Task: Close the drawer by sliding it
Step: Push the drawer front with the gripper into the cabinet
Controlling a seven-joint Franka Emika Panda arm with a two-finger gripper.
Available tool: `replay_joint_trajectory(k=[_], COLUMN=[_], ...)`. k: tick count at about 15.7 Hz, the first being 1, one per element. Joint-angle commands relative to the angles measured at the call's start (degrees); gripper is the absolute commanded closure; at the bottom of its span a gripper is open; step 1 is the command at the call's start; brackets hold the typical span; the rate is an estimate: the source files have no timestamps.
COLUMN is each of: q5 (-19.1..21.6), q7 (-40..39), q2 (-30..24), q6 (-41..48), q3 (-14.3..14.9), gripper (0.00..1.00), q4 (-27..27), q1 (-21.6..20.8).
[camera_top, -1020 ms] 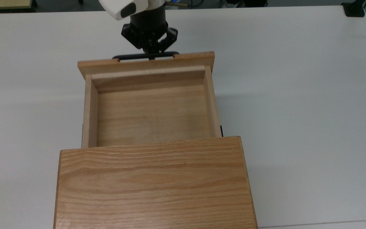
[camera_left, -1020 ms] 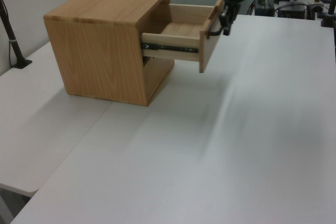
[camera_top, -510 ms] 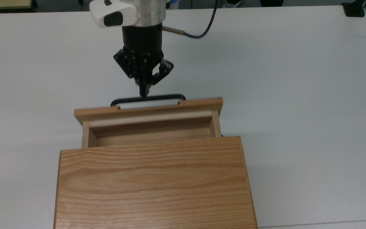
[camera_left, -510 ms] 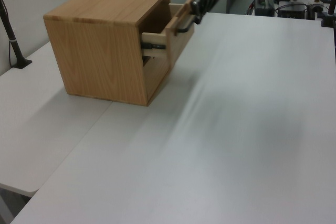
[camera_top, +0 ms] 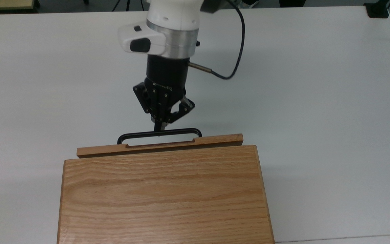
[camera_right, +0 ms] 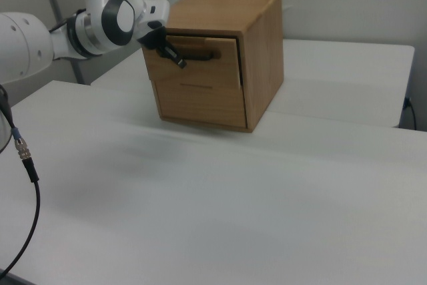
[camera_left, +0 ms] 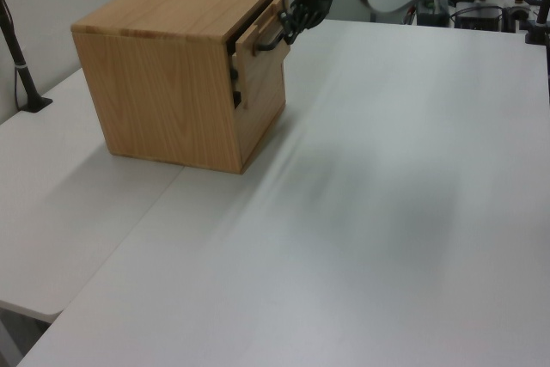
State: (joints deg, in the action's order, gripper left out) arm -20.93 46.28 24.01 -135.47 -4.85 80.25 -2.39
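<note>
- Nearest the camera in the top view, we see the cabinet's [camera_top: 163, 193] flat oak top, standing on the white worktop [camera_top: 317, 101].
- Just past the cabinet's far edge, the drawer [camera_top: 159, 145] shows as a thin strip of its front panel; we judge it nearly shut, with a short slide left.
- Beyond the panel runs the black handle [camera_top: 159, 134], its long axis crosswise, from the top view's left to the top view's right.
- Farther still is our hand [camera_top: 159, 128], its two fingers drawn together into one point that touches the handle's bar near its middle; it grips nothing, it only presses.
- From the hand, the drawer lies straight ahead toward the cabinet, so we judge the remaining push runs square to the handle's length.
- From the side, the left view shows a dark gap behind the panel [camera_left: 258, 53], hidden from above.
- Facing the front, the right view shows the lower panel [camera_right: 200, 101], hidden in the top view.
</note>
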Motion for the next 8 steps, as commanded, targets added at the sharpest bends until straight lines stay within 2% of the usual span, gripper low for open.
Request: replay_joint_trajectory(k=[1, 3, 8], q5=[-3.6, -5.5, -7.4], q7=[9.3, 12.9, 17.7], q2=[1.7, 1.7, 1.8], q6=[-4.3, -4.5, -7.4], q3=[0.3, 0.3, 0.5], gripper=[1.00, 1.00, 1.00], q4=[-1.9, -1.9, -1.9], q1=[-0.4, -0.4, -0.3])
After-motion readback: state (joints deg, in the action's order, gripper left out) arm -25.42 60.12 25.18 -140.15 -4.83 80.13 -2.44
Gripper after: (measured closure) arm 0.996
